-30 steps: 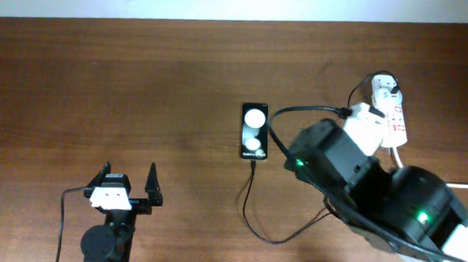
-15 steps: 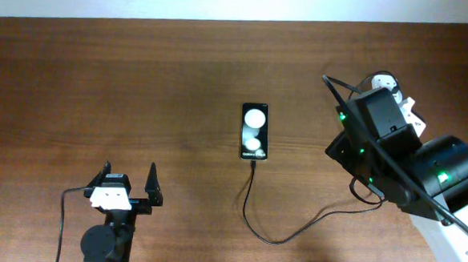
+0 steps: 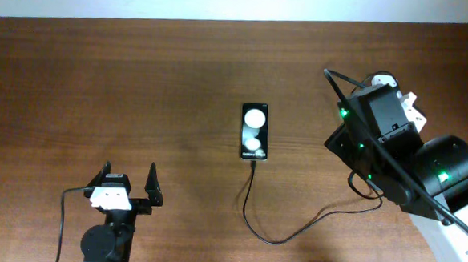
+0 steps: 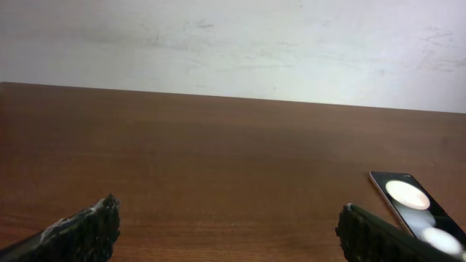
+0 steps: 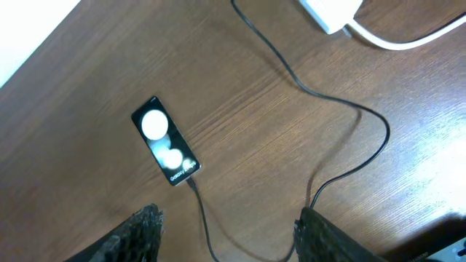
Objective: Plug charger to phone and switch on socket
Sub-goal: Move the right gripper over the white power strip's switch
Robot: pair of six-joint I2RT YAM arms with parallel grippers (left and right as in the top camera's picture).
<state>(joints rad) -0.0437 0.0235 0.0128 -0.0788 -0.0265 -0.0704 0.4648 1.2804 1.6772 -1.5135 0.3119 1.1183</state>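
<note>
The black phone (image 3: 254,131) lies flat mid-table with two white round spots lit. It also shows in the right wrist view (image 5: 165,151) and at the right edge of the left wrist view (image 4: 411,211). The thin black charger cable (image 3: 270,239) has its tip in the phone's near end and loops right under my right arm (image 3: 378,134). The arm covers most of the white socket (image 3: 412,112); only one corner shows in the right wrist view (image 5: 328,13). My right gripper (image 5: 229,233) is open and empty, high above the cable (image 5: 291,73). My left gripper (image 3: 127,185) is open and empty.
The socket's thick white cord (image 5: 408,36) runs off to the right. The brown table (image 3: 100,84) ends at a pale wall along the far side. The left gripper's fingers (image 4: 87,229) stand wide apart well above the wood.
My right arm has swung from the table's middle back to the right and now covers the socket; it has barely moved in the last half second. Phone and left arm are unmoved.
</note>
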